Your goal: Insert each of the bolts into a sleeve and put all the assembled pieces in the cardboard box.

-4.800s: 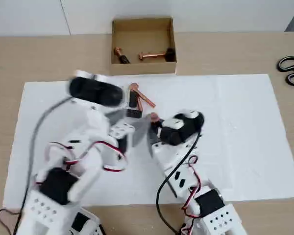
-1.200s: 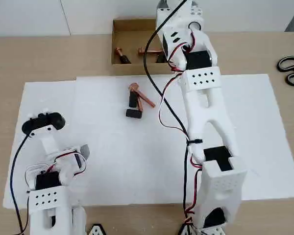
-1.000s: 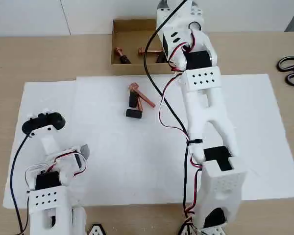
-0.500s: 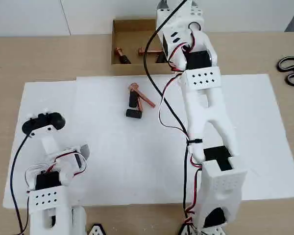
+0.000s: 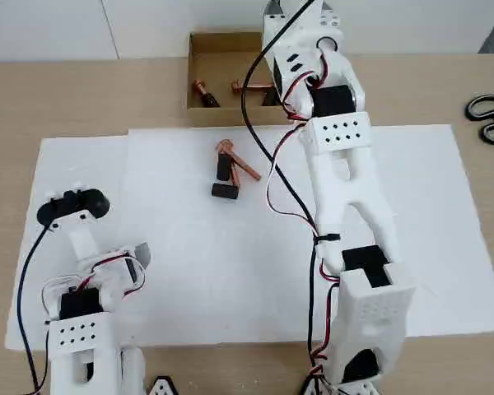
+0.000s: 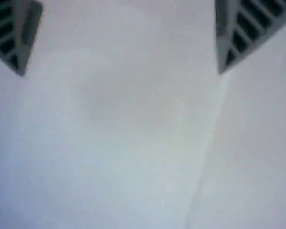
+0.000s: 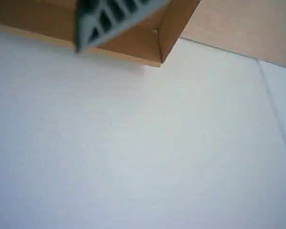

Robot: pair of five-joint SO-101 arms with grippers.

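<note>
From above: shows the cardboard box [image 5: 199,115] at the far edge of the table [image 5: 82,90], just beyond a white sheet [image 5: 189,271]. Finds inside it one assembled piece [image 5: 202,94] near the left wall and a second bolt [image 5: 247,86] lying crosswise, one end hidden under the right arm [image 5: 346,189]. Shows that arm stretched from the near edge across the sheet, with its head over the right part of the box. Puts a small heap in the middle of the sheet, short of the box: a near sleeve [image 5: 224,191] lying black and alone, a far sleeve [image 5: 223,168] just beyond it, and loose bolts [image 5: 245,169] crossing right beside that one. Cannot tell whether any of these bolts sits inside the far sleeve. Shows the left arm [image 5: 90,271] folded up at the near left corner of the sheet, well apart from the heap. Leaves a pair of scissors [image 5: 490,115] on the bare table at the far right.

From the left wrist: shows the left claw [image 6: 121,70] spread wide, its ribbed fingers [image 6: 16,33] far apart, hanging over the white sheet and a faint fold line [image 6: 209,143].

From the right wrist: shows the right claw [image 7: 119,16] above a corner of the cardboard box, with the sheet spread below that corner and bare table beyond it. Cannot tell here whether this claw is spread or pressed together.
</note>
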